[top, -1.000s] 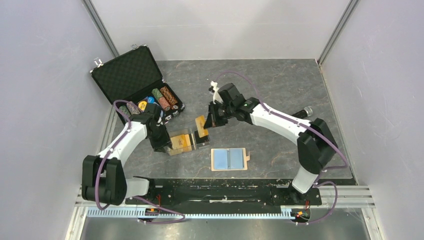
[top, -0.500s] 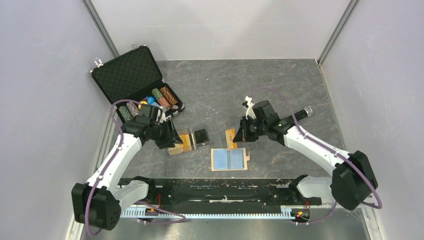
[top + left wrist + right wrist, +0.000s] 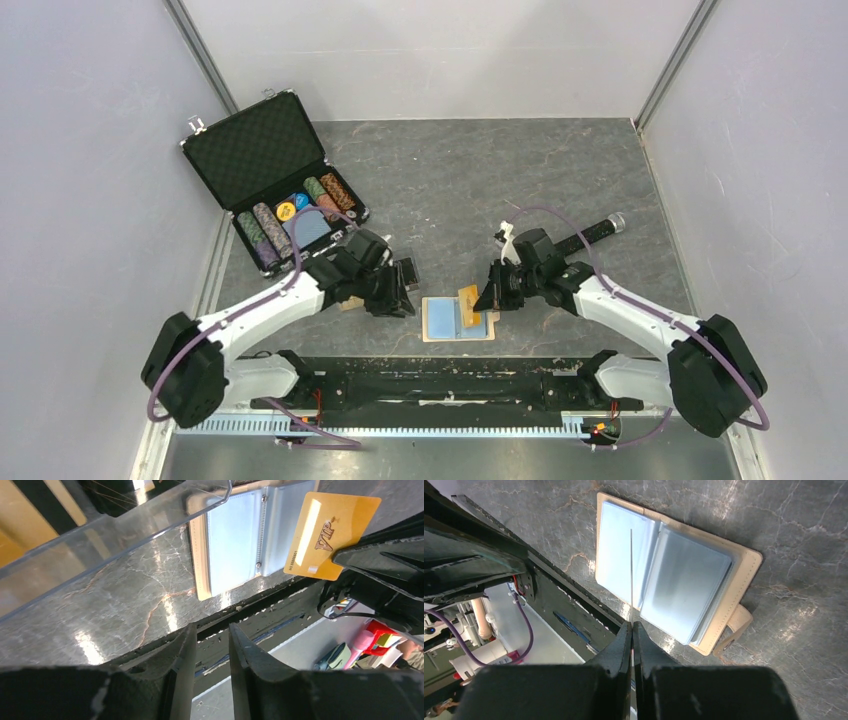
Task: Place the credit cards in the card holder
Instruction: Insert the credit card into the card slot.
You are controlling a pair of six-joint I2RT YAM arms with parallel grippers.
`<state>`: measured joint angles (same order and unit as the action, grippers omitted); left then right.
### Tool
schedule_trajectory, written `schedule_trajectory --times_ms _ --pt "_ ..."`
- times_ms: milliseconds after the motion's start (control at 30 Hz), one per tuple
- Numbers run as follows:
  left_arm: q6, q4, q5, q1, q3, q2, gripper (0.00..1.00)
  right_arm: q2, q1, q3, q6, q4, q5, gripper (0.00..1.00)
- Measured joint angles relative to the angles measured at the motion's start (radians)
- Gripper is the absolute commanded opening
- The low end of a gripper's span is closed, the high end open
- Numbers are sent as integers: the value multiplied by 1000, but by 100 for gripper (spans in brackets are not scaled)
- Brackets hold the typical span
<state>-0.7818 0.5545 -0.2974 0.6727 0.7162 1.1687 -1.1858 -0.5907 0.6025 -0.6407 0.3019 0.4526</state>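
We're right over the card holder (image 3: 443,322) now, lying open and flat on the table (image 3: 450,180) near its front edge, between the two arms, light blue pockets up and snap tab out to the right. The right gripper (image 3: 487,300) has its fingers pinched tight on the orange-gold card (image 3: 467,303), and what a grip we get from the right wrist: the card appears edge-on as one thin line running from the fingertips across the blue pocket just beside the holder's spine. Whether the card's far edge touches the pocket, we can't tell. From the left wrist we see the card's face, gold with "VIP" lettering, tilted over the holder's blue pages. The left gripper (image 3: 206,650) sits low beside the clear plastic box (image 3: 115,525), just left of the holder, its claw at a narrow gap with nothing in it. A dark rectangle, the black card (image 3: 406,270) as far as we can judge, shows just behind that wrist. Off at the back left, the poker-chip case (image 3: 265,150) stands open.
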Motion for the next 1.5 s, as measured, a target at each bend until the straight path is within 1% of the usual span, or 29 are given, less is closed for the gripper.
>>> schedule_trajectory --times_ms 200,367,567,800,1233,1500 --pt "-62 -69 57 101 -1 151 30 -23 0 -37 -21 -43 37 0" --pt "-71 -72 93 136 27 256 27 -63 0 -37 -21 -63 58 0" --pt "-71 -70 131 156 81 342 25 -111 0 -40 -14 -79 92 0" --pt "-71 -63 151 182 104 397 25 -159 0 -56 6 -84 113 0" --pt "-71 -62 171 208 127 428 24 -230 0 -53 34 -106 150 0" --pt "-71 -50 176 211 139 439 21 -287 0 -5 66 -87 153 0"
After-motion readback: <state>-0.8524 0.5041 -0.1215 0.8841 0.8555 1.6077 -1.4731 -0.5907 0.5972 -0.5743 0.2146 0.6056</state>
